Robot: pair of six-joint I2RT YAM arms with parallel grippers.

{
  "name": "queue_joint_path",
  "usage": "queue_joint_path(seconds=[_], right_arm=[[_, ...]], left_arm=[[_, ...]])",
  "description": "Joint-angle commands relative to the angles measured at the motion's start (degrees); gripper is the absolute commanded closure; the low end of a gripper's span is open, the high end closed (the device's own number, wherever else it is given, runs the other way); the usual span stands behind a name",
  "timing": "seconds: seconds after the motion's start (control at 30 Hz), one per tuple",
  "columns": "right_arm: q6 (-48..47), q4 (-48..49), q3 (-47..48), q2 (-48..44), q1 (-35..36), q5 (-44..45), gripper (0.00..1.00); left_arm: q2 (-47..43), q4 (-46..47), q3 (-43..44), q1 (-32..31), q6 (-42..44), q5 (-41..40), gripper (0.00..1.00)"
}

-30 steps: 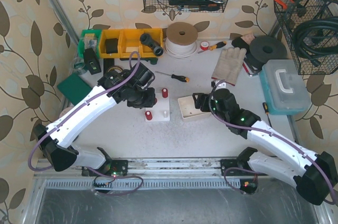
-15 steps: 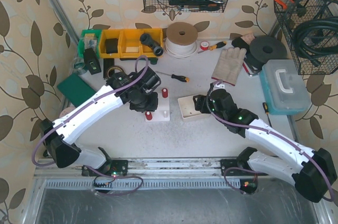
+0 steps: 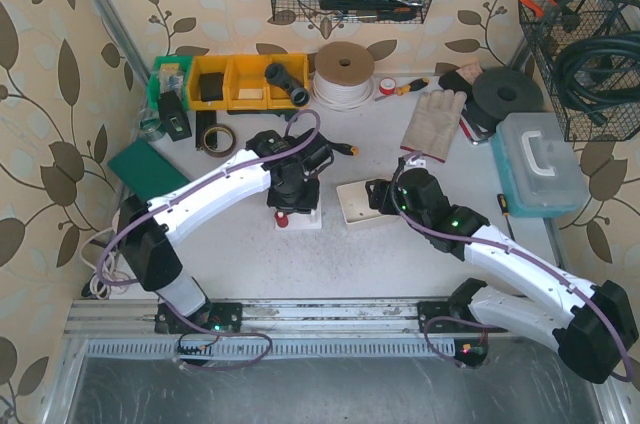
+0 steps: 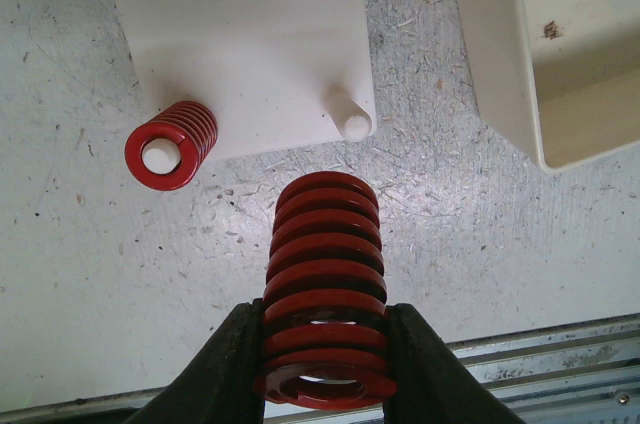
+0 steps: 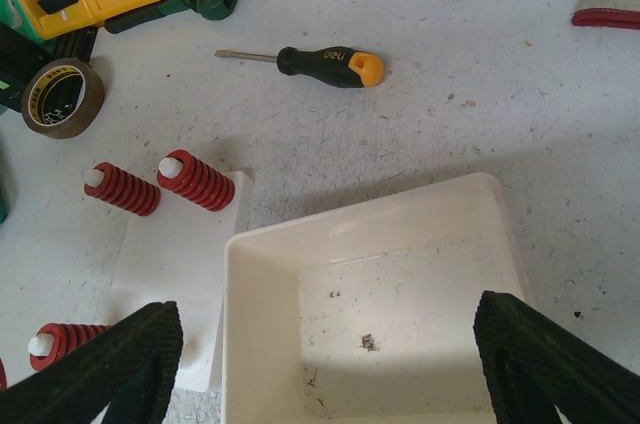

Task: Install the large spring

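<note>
My left gripper [image 4: 325, 354] is shut on the large red spring [image 4: 325, 244], gripping its upper coils. It holds the spring above the table, over the white peg plate [image 4: 250, 34]. A bare white peg [image 4: 355, 125] stands at the plate's near corner, just beyond the spring's tip. A smaller red spring [image 4: 165, 144] sits on another peg to the left. In the top view the left gripper [image 3: 294, 187] hovers over the plate [image 3: 308, 214]. My right gripper [image 5: 320, 369] is open and empty over the white tray [image 5: 260, 274].
Two more red springs [image 5: 195, 179] stand on pegs at the plate's far side. A screwdriver [image 5: 325, 64], a tape roll [image 5: 62, 96] and yellow bins [image 3: 245, 81] lie behind. A glove [image 3: 432, 122] and a blue case [image 3: 535, 164] are at the right.
My left arm has swung right with the spring, from left of the plate to over it, and now hides the plate's far springs in the top view. The right arm barely moved.
</note>
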Motion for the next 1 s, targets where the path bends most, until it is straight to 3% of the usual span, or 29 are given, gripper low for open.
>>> queue_joint_path(seconds=[0.0, 0.37, 0.97], right_arm=[[0.45, 0.96, -0.34, -0.15, -0.23, 0.23, 0.21], [0.40, 1.46, -0.76, -0.27, -0.46, -0.32, 0.22], [0.48, 1.81, -1.02, -0.25, -0.73, -0.67, 0.23]], left_arm=[[0.95, -0.69, 2.59, -0.44, -0.14, 0.26, 1.00], [5.22, 1.21, 4.95, 0.10, 0.68, 5.81, 1.00], [11.05, -6.74, 10.33, 2.42, 4.89, 7.09, 1.00]])
